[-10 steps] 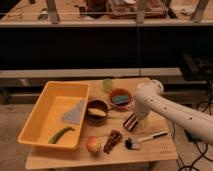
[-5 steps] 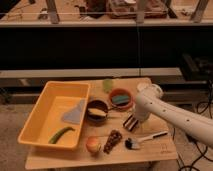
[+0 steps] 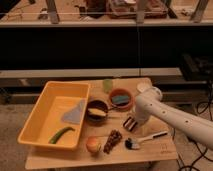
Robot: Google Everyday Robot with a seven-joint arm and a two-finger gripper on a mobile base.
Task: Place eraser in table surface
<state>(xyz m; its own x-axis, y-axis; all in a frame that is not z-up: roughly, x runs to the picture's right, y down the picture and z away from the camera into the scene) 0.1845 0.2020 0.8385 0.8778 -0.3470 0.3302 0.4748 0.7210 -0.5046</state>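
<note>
Against the frames of the preceding second, little differs: the white arm (image 3: 175,117) appears to have settled marginally lower over the table's right half, and every loose item keeps its place. The arm enters from the right edge, runs up and left to a rounded joint above the table's rear right area, then turns downward and left. The gripper (image 3: 131,123) points down at the table surface (image 3: 165,150), just right of the dark bowl (image 3: 96,110) and in front of the orange bowl (image 3: 121,99). Its fingers stand spread apart. The eraser (image 3: 130,123), a small striped block, sits at the fingertips, low at the tabletop near the table's centre. Whether the fingers touch it cannot be determined. The yellow tray (image 3: 31,120) occupies the left half of the table and is well apart from the gripper. The apple (image 3: 93,145) and the brown bumpy wedge (image 3: 114,141) lie at the front edge, near the gripper. A white-handled brush (image 3: 145,139) lies just in front of and to the right of the gripper.
</note>
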